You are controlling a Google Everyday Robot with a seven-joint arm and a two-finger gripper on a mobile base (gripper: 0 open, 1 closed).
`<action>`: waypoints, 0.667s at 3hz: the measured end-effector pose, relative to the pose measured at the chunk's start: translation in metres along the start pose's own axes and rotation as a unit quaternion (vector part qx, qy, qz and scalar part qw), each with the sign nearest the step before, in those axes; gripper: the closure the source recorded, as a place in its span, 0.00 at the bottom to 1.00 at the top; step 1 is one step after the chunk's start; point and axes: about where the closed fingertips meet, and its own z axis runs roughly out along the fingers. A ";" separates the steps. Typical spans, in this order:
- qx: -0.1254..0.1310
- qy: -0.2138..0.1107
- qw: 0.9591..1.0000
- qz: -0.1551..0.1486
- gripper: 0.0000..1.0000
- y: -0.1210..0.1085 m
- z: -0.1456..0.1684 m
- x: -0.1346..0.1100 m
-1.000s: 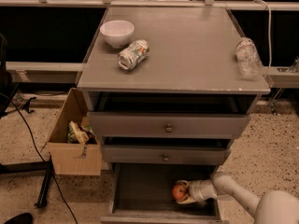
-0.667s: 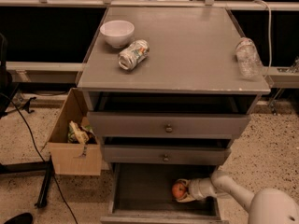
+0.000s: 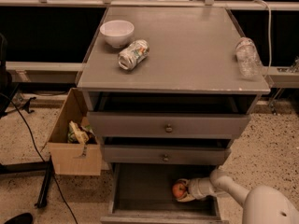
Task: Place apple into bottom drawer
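No legible txt, brand or nr anywhere. Crushed can (image 3: 133, 54) on cabinet top (image 3: 187, 45) has a printed label w/ green & red marks, but no word can be made out. Plastic bottle (image 3: 246, 56): label unreadable. Cardboard box (image 3: 74, 160): no readable print. Gripper (image 3: 181, 191) is in bottom drawer (image 3: 140, 190), fingers clasping apple (image 3: 178, 189); no markings on either.

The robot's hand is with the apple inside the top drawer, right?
Not quite. The gripper is with the apple inside the bottom drawer, which is pulled open, not the top one. The camera view shows it.
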 end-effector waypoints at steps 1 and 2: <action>-0.008 0.006 1.000 0.014 1.00 -0.002 0.007 0.009; -0.010 0.008 1.000 0.016 1.00 -0.002 0.007 0.010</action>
